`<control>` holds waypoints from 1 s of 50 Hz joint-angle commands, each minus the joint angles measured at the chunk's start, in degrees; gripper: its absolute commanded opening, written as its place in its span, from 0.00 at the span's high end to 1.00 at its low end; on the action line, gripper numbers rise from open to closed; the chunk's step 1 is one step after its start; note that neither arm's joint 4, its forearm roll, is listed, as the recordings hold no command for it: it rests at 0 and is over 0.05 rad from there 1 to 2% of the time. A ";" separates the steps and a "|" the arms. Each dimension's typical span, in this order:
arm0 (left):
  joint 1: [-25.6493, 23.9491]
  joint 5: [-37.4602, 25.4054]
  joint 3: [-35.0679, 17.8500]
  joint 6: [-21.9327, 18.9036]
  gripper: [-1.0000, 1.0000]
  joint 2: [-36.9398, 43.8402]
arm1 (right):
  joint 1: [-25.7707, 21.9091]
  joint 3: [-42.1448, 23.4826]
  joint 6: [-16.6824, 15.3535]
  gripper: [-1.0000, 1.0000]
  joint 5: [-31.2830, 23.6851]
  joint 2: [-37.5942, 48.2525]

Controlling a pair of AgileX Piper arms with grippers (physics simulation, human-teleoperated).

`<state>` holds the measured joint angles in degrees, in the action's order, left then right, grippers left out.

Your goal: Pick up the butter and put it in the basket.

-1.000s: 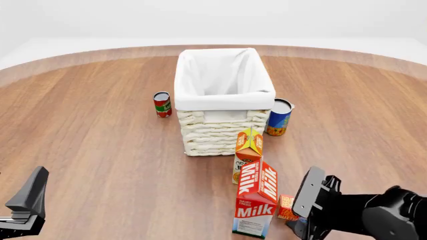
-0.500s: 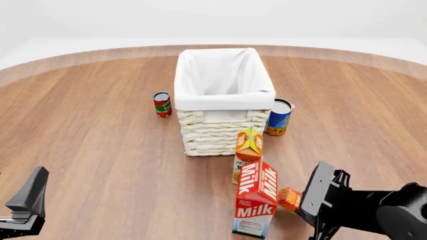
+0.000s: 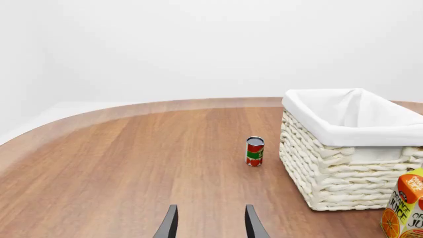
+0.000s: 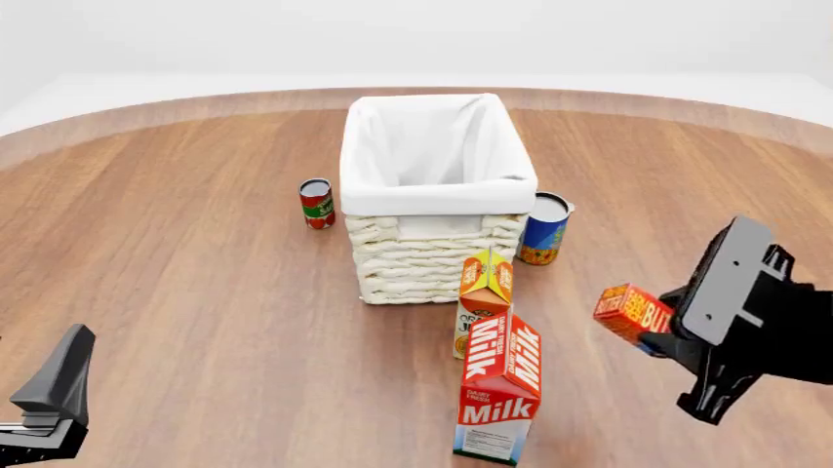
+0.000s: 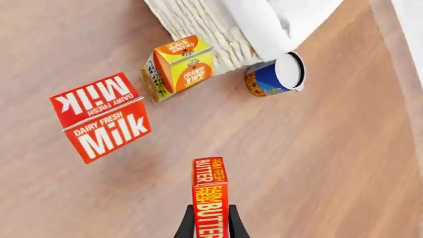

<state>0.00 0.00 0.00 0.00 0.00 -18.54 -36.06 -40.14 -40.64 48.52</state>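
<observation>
We start with the basket (image 4: 436,195), a large woven cream wicker box with a white cloth liner folded over its rim, sitting at upper centre of the front view on the brown wood-grain table (image 4: 170,253). Next in size, the red-and-white milk carton (image 4: 500,398) stands at lower centre, with the orange juice carton (image 4: 485,297) just behind it, close against the basket's near wall. A blue can (image 4: 543,228) stands by the basket's right corner and a small red can (image 4: 316,203) to its left. The butter (image 4: 634,311), a small flat red-orange cardboard box with yellow lettering, is up off the table at right of centre, clamped between the narrow fingers of the right gripper (image 5: 210,224); its long axis runs straight out from the fingertips. From there the basket lies up and to the left in the front view, so we judge the carry must go that way, over the cartons. The left gripper (image 3: 209,223) idles low at the lower left, fingers apart and holding nothing.
</observation>
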 commanded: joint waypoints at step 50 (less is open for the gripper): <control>0.00 0.00 0.00 0.00 0.00 0.00 | -5.75 -47.14 21.65 1.00 -4.90 5.64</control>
<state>0.00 0.00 0.00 0.00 0.00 -22.57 -76.85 -24.96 -46.15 53.19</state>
